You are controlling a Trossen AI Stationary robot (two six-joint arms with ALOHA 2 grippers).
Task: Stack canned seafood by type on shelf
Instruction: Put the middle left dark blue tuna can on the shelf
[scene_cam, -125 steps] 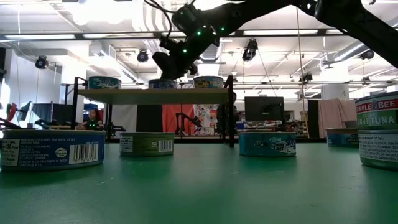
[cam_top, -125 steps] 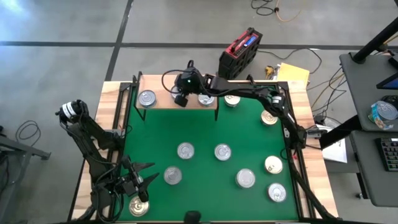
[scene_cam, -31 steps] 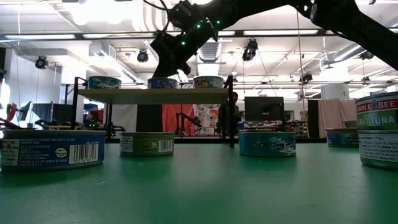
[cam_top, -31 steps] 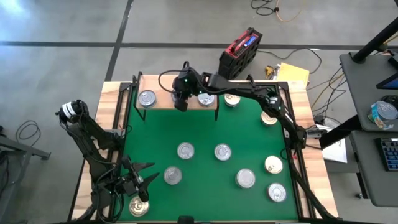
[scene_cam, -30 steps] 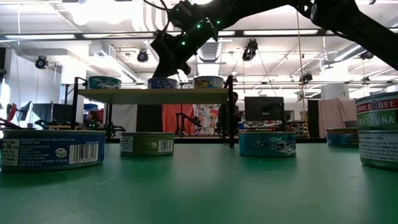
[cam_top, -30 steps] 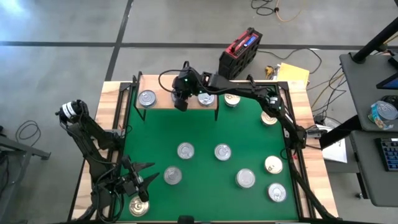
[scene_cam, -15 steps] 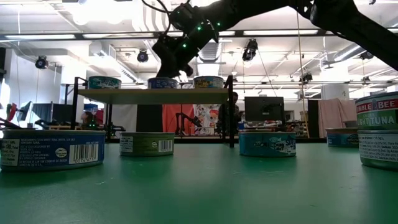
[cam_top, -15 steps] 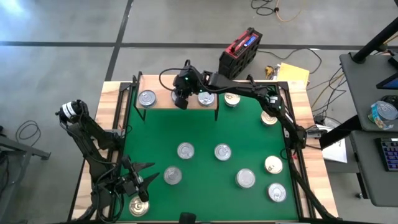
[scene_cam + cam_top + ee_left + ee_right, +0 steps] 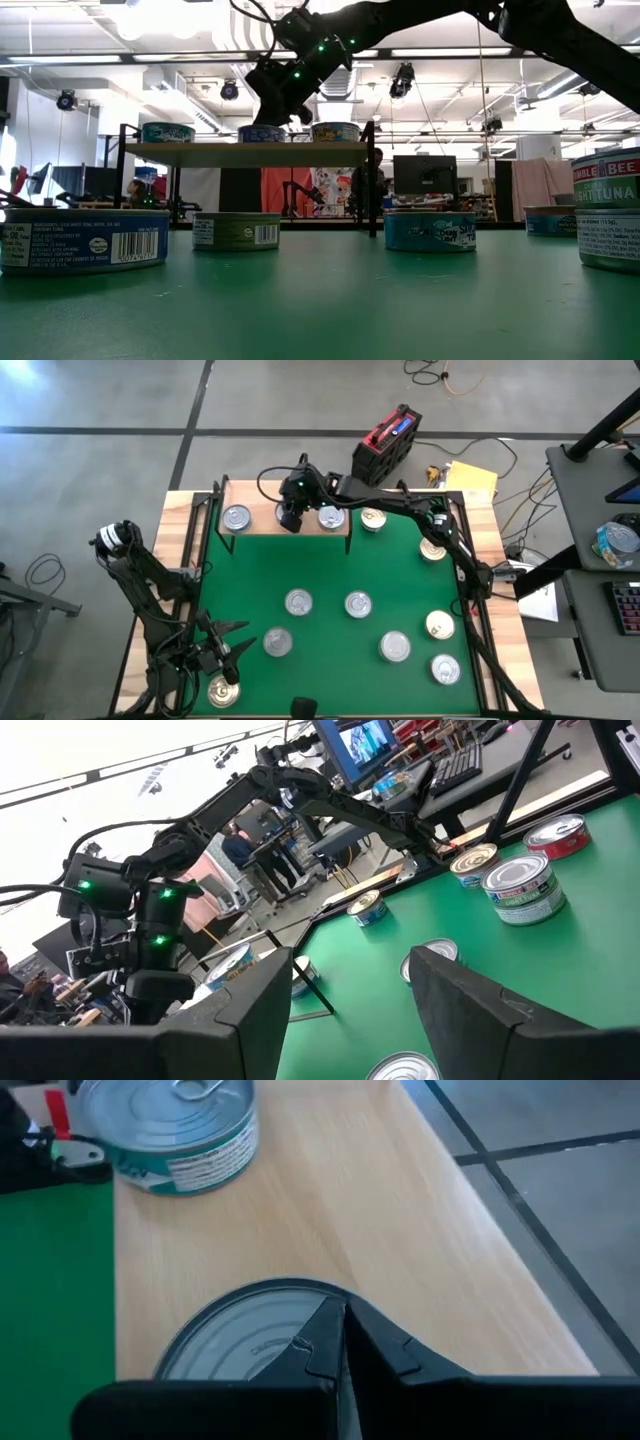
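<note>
Right gripper point(image 9: 340, 1345), fingers pressed together, poised over middle tin point(image 9: 250, 1330) on shelf point(image 9: 262, 522), holding nothing. Second tin point(image 9: 170, 1125) farther along same board; third tin point(image 9: 331, 517) at shelf's right end. Left gripper point(image 9: 222, 650) parted, empty, parked at mat's near-left corner point(image 9: 200, 705), beside loose tin point(image 9: 222, 690).

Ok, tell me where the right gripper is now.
In the high view the right gripper is over the shelf at the table's far edge, fingers shut above the middle tin, between two other tins.
</note>
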